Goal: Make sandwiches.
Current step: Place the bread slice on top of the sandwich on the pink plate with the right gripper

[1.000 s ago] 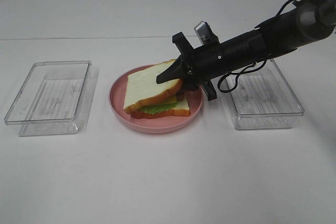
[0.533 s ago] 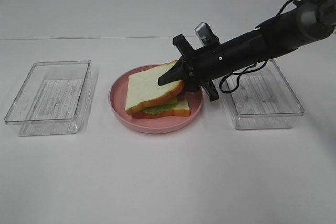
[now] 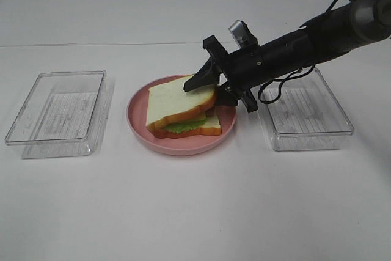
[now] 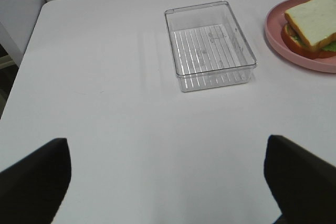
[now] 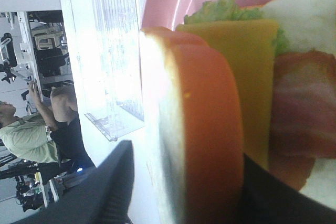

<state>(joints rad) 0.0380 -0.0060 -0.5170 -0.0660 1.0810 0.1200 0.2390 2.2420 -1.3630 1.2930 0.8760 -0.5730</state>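
The right gripper hides the right-hand corner of the sandwich, and in the right wrist view the stack fills the frame so closely that only edges show: the top slice's brown crust, the yellow cheese slice, a ruffle of green lettuce and reddish meat, all blurred. One dark finger lies on the outer face of the top slice and the other sits under its crust, so the jaws stand apart with the top slice between them; whether they press on it I cannot tell. That slice is tilted, its gripped corner raised off the filling.

The sandwich rests on the pink plate at the middle of the white table, between two clear trays, one toward the left edge and one toward the right edge.

The left gripper shows only two dark fingertips, cut off, spread wide over bare table.
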